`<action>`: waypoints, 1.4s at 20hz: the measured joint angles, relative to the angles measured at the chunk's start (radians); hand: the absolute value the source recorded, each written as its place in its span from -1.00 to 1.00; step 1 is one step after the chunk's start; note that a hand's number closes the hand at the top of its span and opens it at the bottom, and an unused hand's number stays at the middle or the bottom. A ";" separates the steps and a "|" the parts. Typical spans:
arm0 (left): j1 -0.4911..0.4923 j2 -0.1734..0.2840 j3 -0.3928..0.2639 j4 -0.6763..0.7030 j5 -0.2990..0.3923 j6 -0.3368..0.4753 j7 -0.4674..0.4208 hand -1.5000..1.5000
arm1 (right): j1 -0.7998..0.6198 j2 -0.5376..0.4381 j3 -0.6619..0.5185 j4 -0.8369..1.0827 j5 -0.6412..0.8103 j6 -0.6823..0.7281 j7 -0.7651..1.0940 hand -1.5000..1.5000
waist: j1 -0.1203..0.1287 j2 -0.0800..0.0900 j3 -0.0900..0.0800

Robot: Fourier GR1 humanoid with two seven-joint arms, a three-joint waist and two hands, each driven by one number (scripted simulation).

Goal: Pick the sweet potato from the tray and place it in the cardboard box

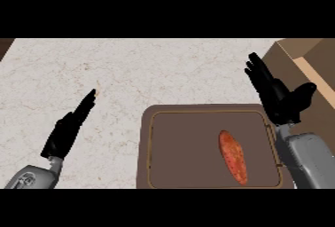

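Marble counter (131, 75) bears brown tray (189, 155) (cardboard box (314, 57) at right).

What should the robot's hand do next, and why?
Probably lower the right hand onto the sweet potato. It lies untouched in the tray, the hand is open beside the tray's far right corner, and the cardboard box waits right there.

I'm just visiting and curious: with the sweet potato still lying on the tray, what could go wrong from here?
The right robot hand is open above the tray's far right corner, not over the sweet potato, so it may have to come back and could bump the rim. The potato is long and slim and might roll when grasped. The cardboard box is only partly in view, so its wall could catch the hand.
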 measured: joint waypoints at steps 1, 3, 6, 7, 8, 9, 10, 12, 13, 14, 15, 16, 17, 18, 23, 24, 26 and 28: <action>-0.001 -0.002 0.002 0.002 -0.003 -0.007 -0.008 0.00 | 0.018 -0.003 -0.002 -0.017 0.001 0.006 -0.008 -1.00 | 0.001 -0.009 -0.001; -0.013 0.000 0.005 -0.009 -0.014 -0.011 -0.035 0.00 | 0.000 -0.051 -0.036 -0.067 -0.027 0.049 -0.001 -1.00 | -0.002 -0.025 -0.002; -0.060 0.019 0.023 -0.045 -0.028 -0.019 -0.081 0.00 | -0.071 -0.138 -0.106 -0.154 -0.087 0.124 0.007 -1.00 | -0.014 -0.044 -0.003; -0.065 0.021 0.027 -0.053 -0.027 -0.024 -0.095 0.00 | -0.074 -0.202 -0.106 -0.167 -0.057 0.161 0.005 -1.00 | -0.020 -0.049 -0.005; -0.068 0.027 0.033 -0.059 -0.023 -0.035 -0.111 0.00 | -0.066 -0.254 -0.116 -0.177 -0.045 0.198 0.001 -1.00 | -0.021 -0.049 -0.006; -0.076 0.030 0.040 -0.064 -0.017 -0.045 -0.124 0.00 | -0.045 -0.299 -0.134 -0.188 -0.050 0.240 -0.016 -1.00 | -0.023 -0.049 -0.005; -0.086 0.029 0.046 -0.061 -0.011 -0.059 -0.138 0.00 | -0.027 -0.332 -0.155 -0.179 -0.050 0.282 -0.053 -1.00 | -0.020 -0.047 -0.005; -0.089 0.031 0.057 -0.059 -0.009 -0.076 -0.168 0.00 | 0.029 -0.380 -0.192 -0.193 -0.047 0.349 -0.129 -1.00 | -0.016 -0.046 -0.004; -0.091 0.024 0.054 -0.067 -0.012 -0.076 -0.171 0.00 | 0.059 -0.395 -0.200 -0.194 -0.026 0.374 -0.186 -1.00 | -0.014 -0.046 -0.004; -0.090 0.026 0.058 -0.064 -0.009 -0.085 -0.183 0.00 | 0.076 -0.412 -0.206 -0.199 -0.003 0.397 -0.235 -1.00 | -0.012 -0.045 -0.003; -0.089 0.029 0.061 -0.069 -0.010 -0.091 -0.187 0.00 | 0.097 -0.427 -0.208 -0.208 0.023 0.416 -0.282 -1.00 | -0.009 -0.045 -0.003; -0.082 0.029 0.062 -0.071 -0.011 -0.098 -0.200 0.00 | 0.100 -0.441 -0.209 -0.209 0.051 0.431 -0.318 -1.00 | -0.004 -0.044 -0.003; -0.088 0.027 0.064 -0.067 -0.011 -0.102 -0.202 0.00 | 0.107 -0.455 -0.204 -0.214 0.085 0.442 -0.356 -1.00 | -0.002 -0.043 -0.003; -0.085 0.030 0.070 -0.064 -0.007 -0.113 -0.209 0.00 | 0.111 -0.468 -0.203 -0.222 0.115 0.451 -0.387 -1.00 | 0.001 -0.043 -0.003; -0.074 0.032 0.085 -0.073 -0.007 -0.133 -0.220 0.00 | 0.134 -0.551 -0.167 -0.312 0.239 0.506 -0.415 -1.00 | 0.005 -0.044 -0.004; -0.078 0.028 0.083 -0.067 -0.010 -0.136 -0.223 0.00 | 0.134 -0.567 -0.146 -0.335 0.272 0.515 -0.403 -1.00 | 0.005 -0.044 -0.004; -0.081 0.029 0.085 -0.068 -0.015 -0.139 -0.218 0.00 | 0.125 -0.607 -0.115 -0.388 0.314 0.547 -0.360 -1.00 | 0.007 -0.045 -0.005; -0.080 0.023 0.086 -0.068 -0.014 -0.142 -0.215 0.00 | 0.118 -0.639 -0.084 -0.450 0.347 0.581 -0.309 -1.00 | 0.007 -0.046 -0.005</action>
